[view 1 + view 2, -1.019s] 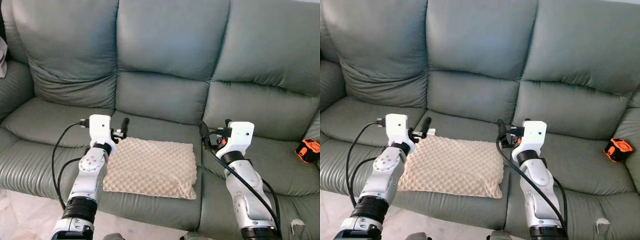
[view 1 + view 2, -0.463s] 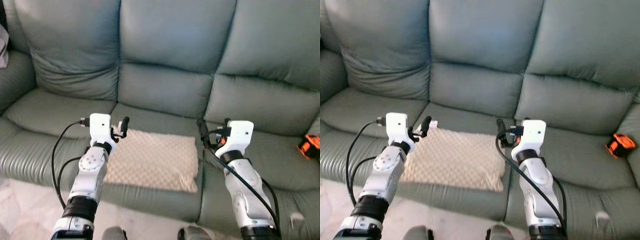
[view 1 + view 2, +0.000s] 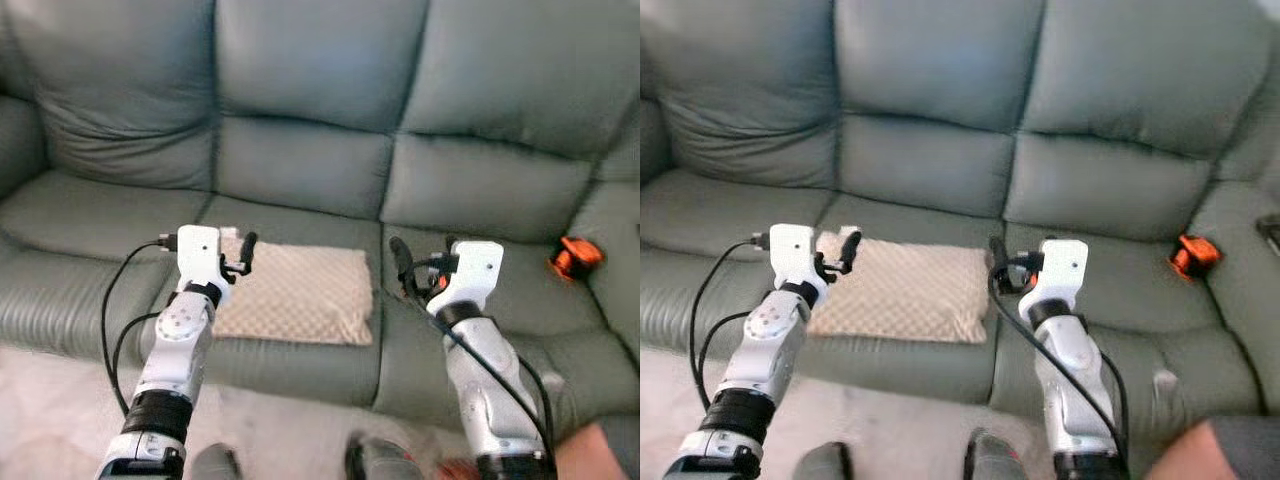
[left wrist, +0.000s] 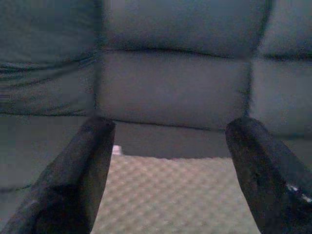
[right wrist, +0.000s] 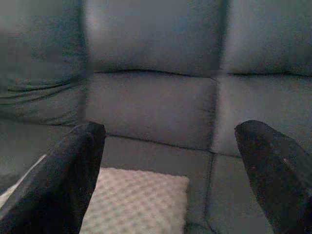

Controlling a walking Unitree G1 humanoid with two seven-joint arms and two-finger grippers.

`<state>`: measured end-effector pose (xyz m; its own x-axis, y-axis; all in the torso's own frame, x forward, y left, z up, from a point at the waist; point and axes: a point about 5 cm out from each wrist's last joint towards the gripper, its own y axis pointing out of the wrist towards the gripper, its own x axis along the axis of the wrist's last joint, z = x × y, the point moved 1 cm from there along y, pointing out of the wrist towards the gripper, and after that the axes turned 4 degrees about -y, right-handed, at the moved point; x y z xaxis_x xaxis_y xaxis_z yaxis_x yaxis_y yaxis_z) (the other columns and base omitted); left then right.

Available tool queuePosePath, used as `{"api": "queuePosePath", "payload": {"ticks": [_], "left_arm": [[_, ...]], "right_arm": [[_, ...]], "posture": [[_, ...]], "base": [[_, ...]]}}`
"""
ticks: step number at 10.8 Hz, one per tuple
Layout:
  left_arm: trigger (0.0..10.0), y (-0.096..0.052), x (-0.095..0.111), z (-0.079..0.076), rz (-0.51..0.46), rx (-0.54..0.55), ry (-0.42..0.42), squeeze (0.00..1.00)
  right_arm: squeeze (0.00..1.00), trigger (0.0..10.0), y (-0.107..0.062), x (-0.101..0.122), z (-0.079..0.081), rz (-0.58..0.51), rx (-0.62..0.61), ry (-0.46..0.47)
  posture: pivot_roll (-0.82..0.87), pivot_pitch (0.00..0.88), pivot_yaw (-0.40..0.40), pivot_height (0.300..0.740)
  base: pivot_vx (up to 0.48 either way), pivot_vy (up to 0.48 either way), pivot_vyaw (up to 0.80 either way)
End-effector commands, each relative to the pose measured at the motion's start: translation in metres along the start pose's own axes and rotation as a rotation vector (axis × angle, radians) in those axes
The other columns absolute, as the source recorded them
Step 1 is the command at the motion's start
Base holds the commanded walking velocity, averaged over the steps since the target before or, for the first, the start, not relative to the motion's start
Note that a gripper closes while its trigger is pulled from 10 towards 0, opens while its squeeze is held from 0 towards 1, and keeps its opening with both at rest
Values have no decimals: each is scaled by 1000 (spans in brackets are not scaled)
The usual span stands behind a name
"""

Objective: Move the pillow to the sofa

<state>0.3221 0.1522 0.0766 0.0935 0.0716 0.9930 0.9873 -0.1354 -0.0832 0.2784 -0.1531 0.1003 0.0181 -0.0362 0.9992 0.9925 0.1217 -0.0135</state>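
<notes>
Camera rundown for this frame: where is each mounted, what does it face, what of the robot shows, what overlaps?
Left eye, right eye: on the head, looking down at the sofa; both arms, left gripper and right gripper show.
Left wrist: looks along its open fingers at the sofa back.
Right wrist: same, past its open fingers.
Shared: the pillow on the middle seat appears in all four.

A home living room: a grey-green leather sofa with three seats; pale floor in front
</notes>
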Motion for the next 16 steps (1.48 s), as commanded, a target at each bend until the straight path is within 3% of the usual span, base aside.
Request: {"api": "queuePosePath", "payload": {"ticks": [1,11,14,16], "left_arm": [[10000,-1,-2,1,10,-4,7,0],[10000,0,0,2,-9,-18,22,0],[10000,1,1,16,-13,65,39,0],[10000,0,1,19,-8,65,44,0]], "right_arm": [[0,10000,2,4,-1,-12,-5,-5],[0,10000,3,7,-2,-46,-1,-21],[0,10000,2,5,-2,-44,5,-41],[0,10000,2,4,-7,-41,-9,-50]], "posture": [[-95,0,-10,740],[-89,0,-6,740],[-86,0,-5,740],[-86,0,-4,740]], "base": [[-281,0,0],[-28,0,49],[0,0,617],[0,0,622]]}}
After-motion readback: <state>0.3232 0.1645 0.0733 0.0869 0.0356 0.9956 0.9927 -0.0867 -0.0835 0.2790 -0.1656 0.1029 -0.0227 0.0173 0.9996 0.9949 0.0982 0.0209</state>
